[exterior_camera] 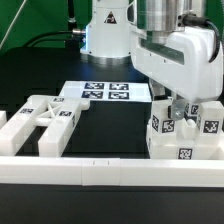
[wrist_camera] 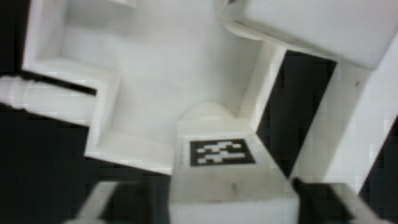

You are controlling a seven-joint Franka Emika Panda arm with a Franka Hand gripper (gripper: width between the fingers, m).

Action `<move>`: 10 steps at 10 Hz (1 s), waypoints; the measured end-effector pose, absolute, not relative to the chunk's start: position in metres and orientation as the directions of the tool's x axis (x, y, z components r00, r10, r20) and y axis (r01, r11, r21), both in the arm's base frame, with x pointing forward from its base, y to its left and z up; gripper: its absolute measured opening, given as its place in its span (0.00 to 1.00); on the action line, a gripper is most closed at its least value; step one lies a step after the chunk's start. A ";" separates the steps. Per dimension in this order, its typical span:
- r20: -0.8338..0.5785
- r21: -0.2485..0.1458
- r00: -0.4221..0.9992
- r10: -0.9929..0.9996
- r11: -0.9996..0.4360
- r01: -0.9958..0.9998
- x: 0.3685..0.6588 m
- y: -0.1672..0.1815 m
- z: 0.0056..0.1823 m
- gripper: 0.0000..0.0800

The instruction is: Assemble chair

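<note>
Gripper (exterior_camera: 180, 112), right, over tagged parts (exterior_camera: 168, 140), half open, opening or closing cannot be told; X-frame (exterior_camera: 45, 120) lower left; marker board (exterior_camera: 105, 92) centre; rail (exterior_camera: 110, 172) along bottom.

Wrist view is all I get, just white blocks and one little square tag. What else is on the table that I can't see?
Observer: An X-braced frame lies on the exterior view's left, well apart from the gripper on the right.
Operator: Are there more tags anywhere?
Observer: Yes. The marker board lies flat in the middle, showing several tags.
Operator: What's at the front?
Observer: A long white rail runs along the near edge of the table.
</note>
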State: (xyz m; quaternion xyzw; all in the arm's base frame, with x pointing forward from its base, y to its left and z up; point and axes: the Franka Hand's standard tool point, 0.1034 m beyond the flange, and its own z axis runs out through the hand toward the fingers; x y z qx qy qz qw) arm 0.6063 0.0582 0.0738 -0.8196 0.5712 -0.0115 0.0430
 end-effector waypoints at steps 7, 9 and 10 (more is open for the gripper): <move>0.043 -0.083 0.861 -0.507 -0.861 -0.502 0.610 0.042 0.075 0.81; 0.048 -0.083 0.910 -0.412 -0.909 -0.408 0.609 0.052 0.075 0.81; 0.050 -0.082 0.930 -0.364 -0.930 -0.359 0.609 0.055 0.074 0.81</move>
